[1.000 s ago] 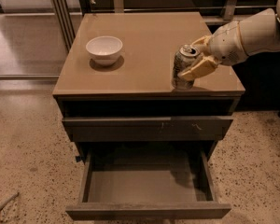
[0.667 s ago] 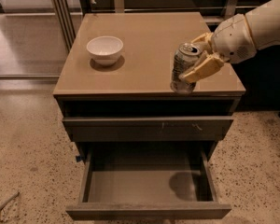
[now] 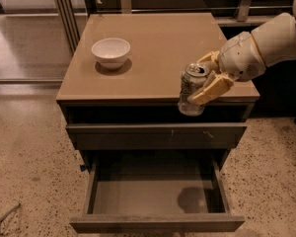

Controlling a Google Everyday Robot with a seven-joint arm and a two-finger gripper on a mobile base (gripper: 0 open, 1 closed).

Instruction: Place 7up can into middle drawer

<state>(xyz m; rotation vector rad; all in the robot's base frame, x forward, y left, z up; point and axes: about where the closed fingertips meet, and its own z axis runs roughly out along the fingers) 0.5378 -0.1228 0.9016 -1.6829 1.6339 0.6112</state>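
The 7up can (image 3: 191, 89) is a small metal can with a silver top and pale label. My gripper (image 3: 205, 80) is shut on the can and holds it in the air just past the cabinet top's front edge, right of centre. The middle drawer (image 3: 155, 223) is pulled open below, wide and shallow with a smooth grey floor; the can's shadow falls on its right part. The can is well above the drawer, in front of the closed upper drawer front with small pale scratches (image 3: 156, 135).
A white bowl (image 3: 111, 52) stands on the brown cabinet top (image 3: 158, 43) at the left. My white arm (image 3: 271, 41) reaches in from the right. Speckled floor surrounds the cabinet; metal legs and a glass panel stand behind.
The gripper has carried the can forward, from over the cabinet top's right front to beyond its front edge. The can's shadow now shows on the drawer floor.
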